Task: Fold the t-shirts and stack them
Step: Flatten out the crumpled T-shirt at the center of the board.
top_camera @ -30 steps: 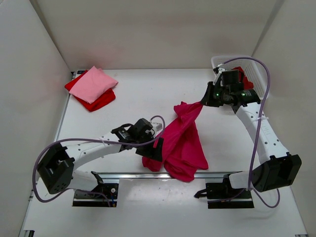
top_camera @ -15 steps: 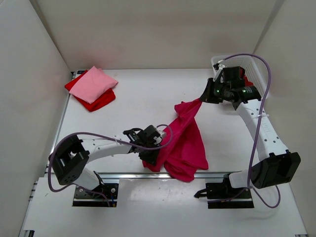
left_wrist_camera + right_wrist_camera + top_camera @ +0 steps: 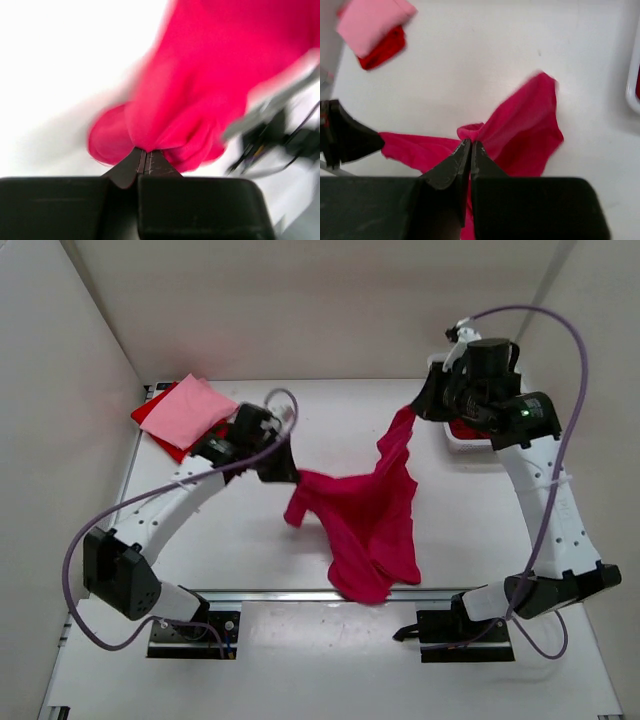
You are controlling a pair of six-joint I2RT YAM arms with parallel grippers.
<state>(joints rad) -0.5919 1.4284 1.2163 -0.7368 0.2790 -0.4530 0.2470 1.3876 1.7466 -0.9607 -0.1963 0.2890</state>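
Top external view: the magenta t-shirt [image 3: 365, 520] hung stretched between both arms above the middle of the surface [image 3: 330, 415], its lower folds trailing near the front edge; a second earlier it had lain bunched there, with the left jaws spread low over its near hem; those jaws had since pinched a corner of the cloth and carried it up and to the left, while the right jaws, pressed together on another bunch of the same shirt, had risen near the white basket [image 3: 470, 447]; judged from this, the shirt was being spread for laying flat, with folding yet to come; the pink t-shirt [image 3: 190, 408] sat folded on the bright red t-shirt [image 3: 148, 412] at the back left; a dark red t-shirt [image 3: 462, 428] waited in the basket.
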